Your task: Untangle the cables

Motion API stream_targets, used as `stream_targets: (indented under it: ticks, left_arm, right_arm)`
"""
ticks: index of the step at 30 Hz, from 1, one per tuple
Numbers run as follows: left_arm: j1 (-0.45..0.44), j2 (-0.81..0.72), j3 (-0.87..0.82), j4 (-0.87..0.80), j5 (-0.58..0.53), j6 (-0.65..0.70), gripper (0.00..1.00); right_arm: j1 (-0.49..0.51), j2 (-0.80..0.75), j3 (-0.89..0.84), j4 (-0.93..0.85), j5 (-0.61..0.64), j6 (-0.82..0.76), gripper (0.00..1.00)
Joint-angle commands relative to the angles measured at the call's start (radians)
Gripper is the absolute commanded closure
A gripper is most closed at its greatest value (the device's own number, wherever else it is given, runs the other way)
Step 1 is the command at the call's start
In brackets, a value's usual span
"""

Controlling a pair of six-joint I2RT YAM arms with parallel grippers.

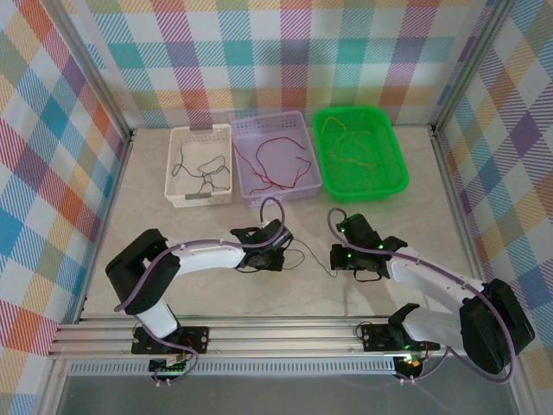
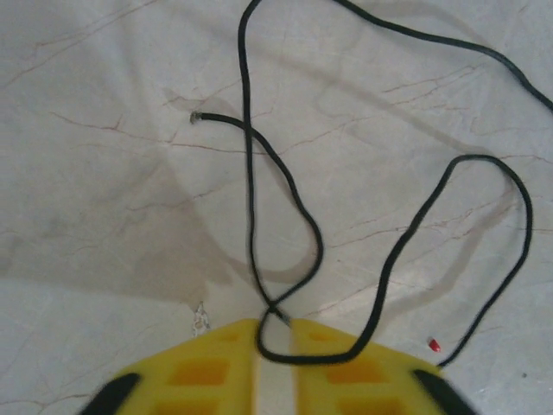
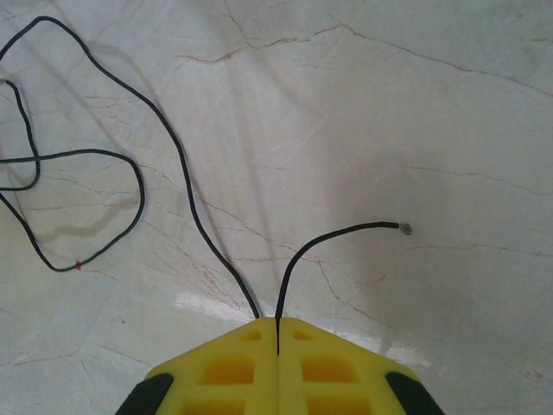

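Top view: black cable (image 1: 311, 259) is lying on the desk (image 1: 294, 298) between the arms. Left wrist: left gripper (image 2: 275, 333), nearly closed, is closing on it at a crossing. Right wrist: right gripper (image 3: 277, 333), fully closed, is gripping it near its end; separating slowly is advisable.

You see pastel plaid walls (image 1: 294, 52) closing in a pale marble-veined table (image 1: 302, 294) on three sides, an aluminium rail (image 1: 285, 333) along its near edge.
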Motion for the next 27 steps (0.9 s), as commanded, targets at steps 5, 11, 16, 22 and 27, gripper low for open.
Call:
stream_targets:
  ticks: [5, 11, 16, 22, 27]
  left_arm:
    - [-0.01, -0.142, -0.005, -0.014, -0.066, 0.023, 1.0]
    - [-0.009, -0.394, -0.057, -0.066, -0.088, 0.035, 1.0]
    - [-0.006, -0.591, -0.065, -0.164, -0.098, 0.058, 1.0]
    - [0.011, -0.779, -0.055, -0.279, -0.13, 0.058, 1.0]
    - [0.023, -0.886, -0.007, -0.345, -0.178, 0.069, 1.0]
  right_arm:
    - [-0.025, -0.024, -0.021, -0.005, -0.005, 0.009, 1.0]
    - [-0.087, -0.058, -0.041, -0.014, 0.001, 0.023, 1.0]
    - [-0.2, -0.094, -0.069, -0.009, -0.066, 0.034, 1.0]
    - [-0.269, -0.12, -0.082, -0.015, -0.101, 0.024, 1.0]
    - [-0.284, -0.126, -0.08, -0.012, -0.121, 0.022, 1.0]
